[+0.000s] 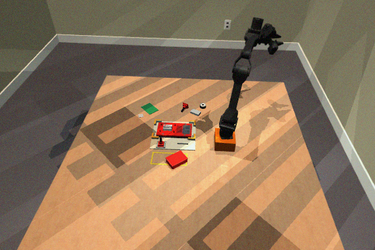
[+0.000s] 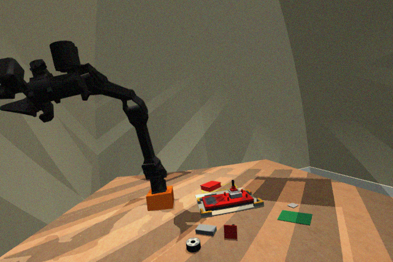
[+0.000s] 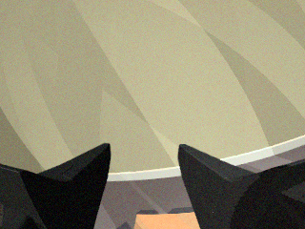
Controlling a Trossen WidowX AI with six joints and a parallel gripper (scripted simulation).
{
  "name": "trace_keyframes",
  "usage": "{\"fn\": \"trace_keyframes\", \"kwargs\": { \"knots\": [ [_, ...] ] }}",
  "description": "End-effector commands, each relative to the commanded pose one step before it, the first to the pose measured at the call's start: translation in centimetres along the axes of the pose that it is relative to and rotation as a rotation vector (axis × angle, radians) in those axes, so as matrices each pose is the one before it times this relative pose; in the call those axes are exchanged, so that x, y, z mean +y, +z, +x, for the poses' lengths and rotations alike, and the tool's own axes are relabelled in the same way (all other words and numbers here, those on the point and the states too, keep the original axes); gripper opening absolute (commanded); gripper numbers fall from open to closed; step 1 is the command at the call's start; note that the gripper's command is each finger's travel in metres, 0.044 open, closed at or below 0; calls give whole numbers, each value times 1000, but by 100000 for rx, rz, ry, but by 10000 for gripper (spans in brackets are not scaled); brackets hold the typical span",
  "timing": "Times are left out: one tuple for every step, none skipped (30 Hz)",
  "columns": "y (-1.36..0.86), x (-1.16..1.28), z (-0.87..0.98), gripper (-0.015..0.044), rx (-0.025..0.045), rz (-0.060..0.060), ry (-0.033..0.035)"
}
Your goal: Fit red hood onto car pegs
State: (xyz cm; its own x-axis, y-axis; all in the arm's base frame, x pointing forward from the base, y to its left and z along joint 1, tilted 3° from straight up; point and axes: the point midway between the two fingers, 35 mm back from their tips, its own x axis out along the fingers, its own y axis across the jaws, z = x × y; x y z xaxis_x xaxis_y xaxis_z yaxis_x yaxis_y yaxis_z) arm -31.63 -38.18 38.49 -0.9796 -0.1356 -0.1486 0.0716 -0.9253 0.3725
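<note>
The red hood (image 1: 176,158) (image 2: 210,185) lies flat on the table, turned at an angle across the right part of a thin yellow outline (image 1: 150,157). Its corner holes cannot be made out. The red chassis (image 1: 176,134) (image 2: 218,202) sits in the jig between yellow corner pieces. The grey engine block (image 1: 167,127) (image 2: 234,193) is on its deck, with short red pegs around it. My gripper (image 1: 282,39) (image 3: 144,151) is open and empty, high above the table and far from the hood and the car, facing the wall.
A red stand with a black post (image 1: 160,143) (image 2: 233,186) is beside the chassis, on the hood's side. Beyond the jig lie a green plate (image 1: 149,108) (image 2: 295,217), a white tile (image 1: 140,115) (image 2: 292,205), a red-black part (image 1: 184,106), a grey block (image 1: 195,112) and a wheel (image 1: 203,106).
</note>
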Motion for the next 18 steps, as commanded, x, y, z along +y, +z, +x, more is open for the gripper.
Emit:
{"fn": "trace_keyframes", "kwargs": {
  "knots": [
    [-172,161,-173,246,441,-442,587],
    [-516,481,-523,272,1314,-1329,1765],
    [-857,804,-874,298,2161,-2228,2953],
    [-1033,984,-1050,325,2564,-2716,3587],
    [-1030,1004,-1038,351,2512,-2742,3606],
    [-1027,1024,-1025,377,2460,-2769,3622],
    [-1023,1043,-1012,403,2409,-2796,3637],
    [-902,943,-882,430,2090,-2499,3232],
    [-885,944,-858,440,2021,-2485,3195],
    [-961,1043,-926,440,2161,-2735,3493],
    [-1035,1038,-847,440,2315,-3107,3442],
    [-1028,1057,-832,440,2262,-3131,3447],
    [-1021,1076,-818,440,2213,-3158,3454],
    [-1013,1094,-803,440,2164,-3186,3459],
    [-1005,1112,-788,440,2116,-3214,3462],
    [-997,1129,-773,440,2068,-3242,3463],
    [-989,1146,-758,440,2022,-3270,3463],
    [-980,1162,-742,440,1977,-3299,3460]
  ]
}}
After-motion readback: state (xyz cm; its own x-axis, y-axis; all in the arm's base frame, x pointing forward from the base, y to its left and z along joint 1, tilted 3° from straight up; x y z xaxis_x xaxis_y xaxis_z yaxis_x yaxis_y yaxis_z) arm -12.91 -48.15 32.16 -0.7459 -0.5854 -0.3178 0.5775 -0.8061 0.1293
